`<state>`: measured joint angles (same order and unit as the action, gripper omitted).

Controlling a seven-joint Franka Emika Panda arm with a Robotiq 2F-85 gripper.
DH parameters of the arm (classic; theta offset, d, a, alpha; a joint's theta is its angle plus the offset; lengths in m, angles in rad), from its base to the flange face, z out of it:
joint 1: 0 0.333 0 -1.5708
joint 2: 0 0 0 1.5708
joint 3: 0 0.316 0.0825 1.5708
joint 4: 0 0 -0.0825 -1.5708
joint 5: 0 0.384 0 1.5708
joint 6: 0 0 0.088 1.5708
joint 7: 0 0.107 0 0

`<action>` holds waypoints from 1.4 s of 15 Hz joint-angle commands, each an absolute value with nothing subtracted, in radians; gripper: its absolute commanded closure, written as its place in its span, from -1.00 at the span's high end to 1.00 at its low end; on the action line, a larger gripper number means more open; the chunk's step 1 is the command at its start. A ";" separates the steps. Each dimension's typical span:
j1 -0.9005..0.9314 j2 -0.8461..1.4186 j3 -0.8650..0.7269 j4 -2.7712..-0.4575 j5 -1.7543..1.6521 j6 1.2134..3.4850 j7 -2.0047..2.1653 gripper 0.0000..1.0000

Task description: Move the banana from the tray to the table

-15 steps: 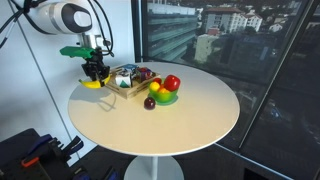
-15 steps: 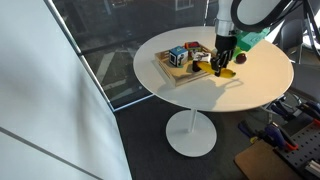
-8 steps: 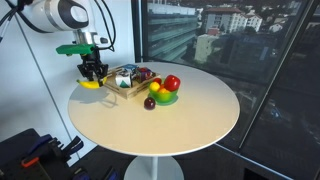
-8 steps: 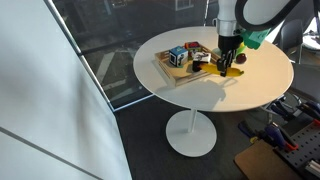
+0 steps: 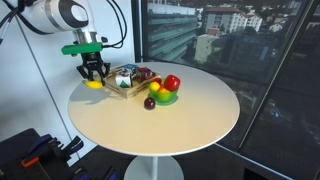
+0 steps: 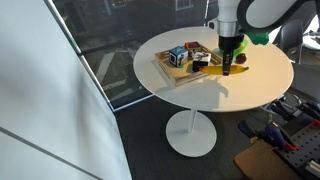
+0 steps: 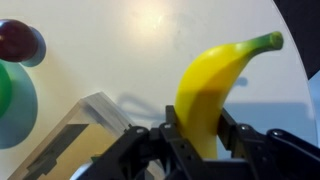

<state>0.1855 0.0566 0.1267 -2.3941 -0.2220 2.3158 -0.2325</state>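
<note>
The yellow banana (image 7: 215, 85) sits between my gripper's fingers (image 7: 197, 130), which close against both its sides. In both exterior views the banana (image 5: 92, 85) (image 6: 234, 72) is low over the white round table (image 5: 180, 125), just outside the wooden tray (image 5: 126, 89) (image 6: 178, 76). The gripper (image 5: 93, 70) (image 6: 227, 62) points straight down over it. I cannot tell whether the banana touches the tabletop. The tray's corner shows in the wrist view (image 7: 88, 118).
The tray holds a coloured cube (image 5: 124, 75) (image 6: 175, 56) and other small items. A green bowl (image 5: 165, 98) with a red apple (image 5: 172, 83) stands beside the tray, with a dark plum (image 5: 150, 102) next to it. The table edge is near the banana.
The gripper has shifted slightly away from the tray with the banana and sits a little higher than a second ago. The other objects have not moved.
</note>
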 commanded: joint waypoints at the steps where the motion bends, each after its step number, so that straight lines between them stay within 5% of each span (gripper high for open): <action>1: 0.162 0.033 0.134 -2.402 -0.235 2.324 -0.360 -0.64; 6: 0.155 0.041 0.132 -2.385 -0.228 2.311 -0.400 -0.64; 7: 0.160 0.056 0.137 -2.390 -0.222 2.316 -0.372 -0.14; 15: 0.160 0.056 0.137 -2.387 -0.222 2.316 -0.375 -0.14; 16: 0.161 0.055 0.138 -2.387 -0.230 2.317 -0.378 -0.64; 21: 0.164 0.061 0.145 -2.391 -0.272 2.339 -0.398 -0.64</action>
<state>0.1703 0.0608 0.1346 -2.3892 -0.2353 2.3196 -0.3756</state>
